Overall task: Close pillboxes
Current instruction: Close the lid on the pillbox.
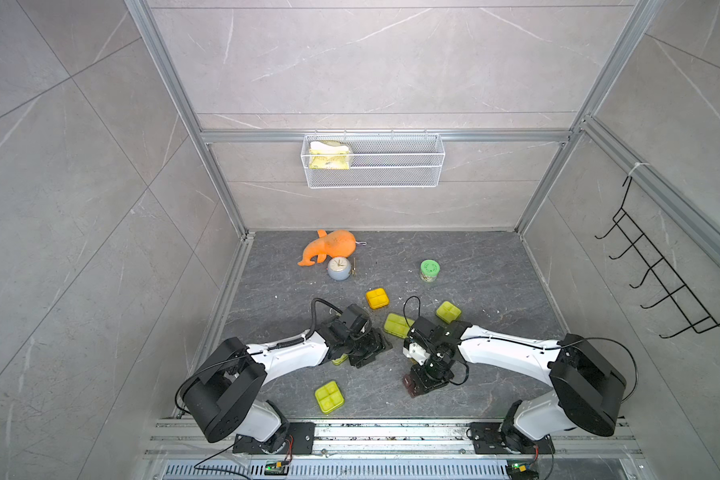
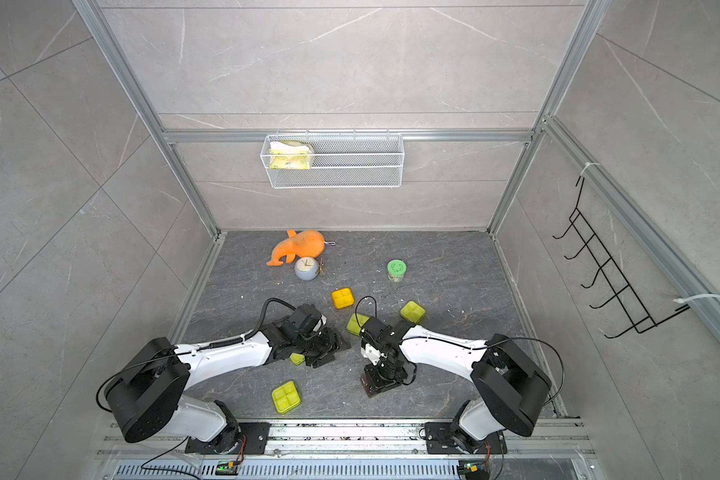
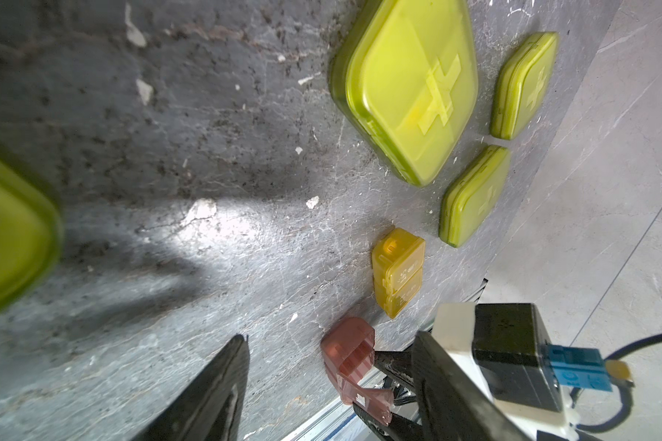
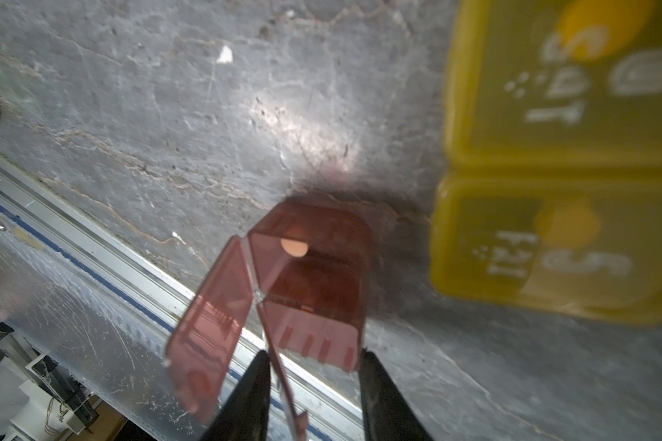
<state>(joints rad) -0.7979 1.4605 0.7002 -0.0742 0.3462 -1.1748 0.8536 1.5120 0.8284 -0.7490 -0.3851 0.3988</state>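
Note:
A small pink translucent pillbox (image 4: 314,278) lies near the table's front edge with both lid flaps up and a round pill in one cell. My right gripper (image 4: 313,353) has one finger against a raised flap and the other against the box's side. The same box shows under that arm in a top view (image 1: 408,380). An amber two-cell pillbox (image 3: 398,271) lies shut beside it. My left gripper (image 3: 331,336) stands open over bare table, with a yellow-green pillbox (image 1: 340,360) partly hidden under it. Several more pillboxes lie with lids down: orange (image 1: 377,298), yellow-green (image 1: 448,311), (image 1: 396,325), (image 1: 329,397).
An orange plush toy (image 1: 329,247), a small clock (image 1: 339,268) and a round jar with a green lid (image 1: 429,270) stand at the back. A wire basket (image 1: 373,160) hangs on the rear wall, a black hook rack (image 1: 661,270) on the right wall. An aluminium rail (image 1: 391,432) borders the front.

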